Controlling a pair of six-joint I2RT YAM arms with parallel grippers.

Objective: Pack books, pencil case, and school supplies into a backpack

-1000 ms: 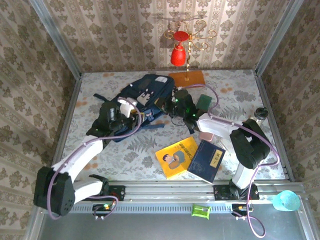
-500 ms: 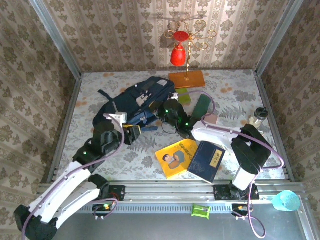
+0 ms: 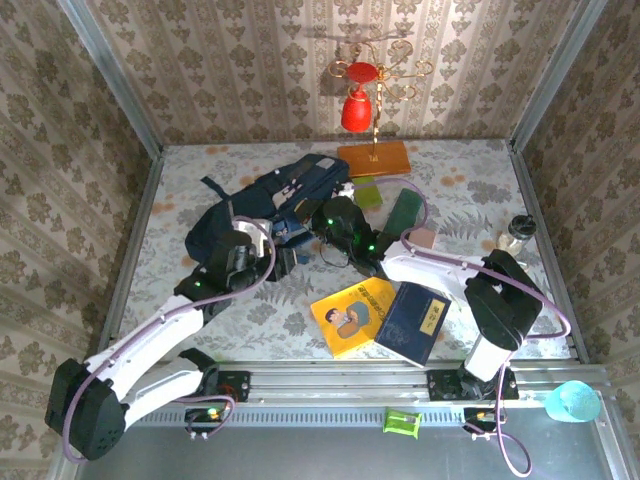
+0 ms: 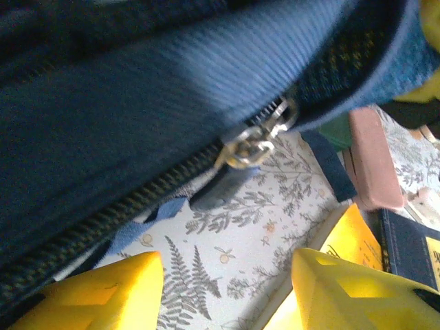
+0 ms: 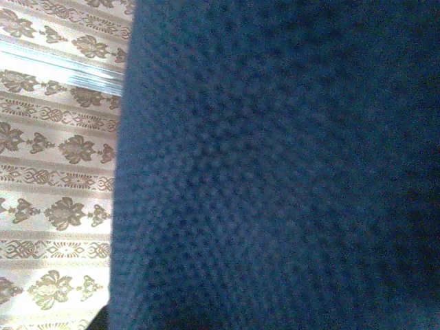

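Damask-papered walls [image 3: 250, 70] on three sides; desk [image 3: 270, 310] under fern-print cloth.

Item 1, backpack [image 3: 290, 195]: navy fabric, slumped on its side at centre-left of the desk, towards the back. I judge it soft and limp, light while unfilled, and sure to sag from any single grip. It is best taken at the rim of the mouth or by the metal zip pull [image 4: 254, 141], which hangs just above my left hand [image 4: 220, 295]. That hand's yellow fingers [image 4: 103, 289] stand spread, with nothing between them but desk. My right hand [image 3: 335, 225] is pressed together against the bag's right edge; whether it pinches a fold I cannot tell.

Item 2, supplies: light green piece [image 3: 365, 190] and dark green piece [image 3: 405, 210] just right of the bag, pink piece [image 3: 422, 240] nearer me.

Item 3, books: yellow book [image 3: 352, 315] and navy book [image 3: 412, 322], touching, near the front. Stiff, flat, probably slippery; take by an edge. Cover characters and pale label are too small to read.
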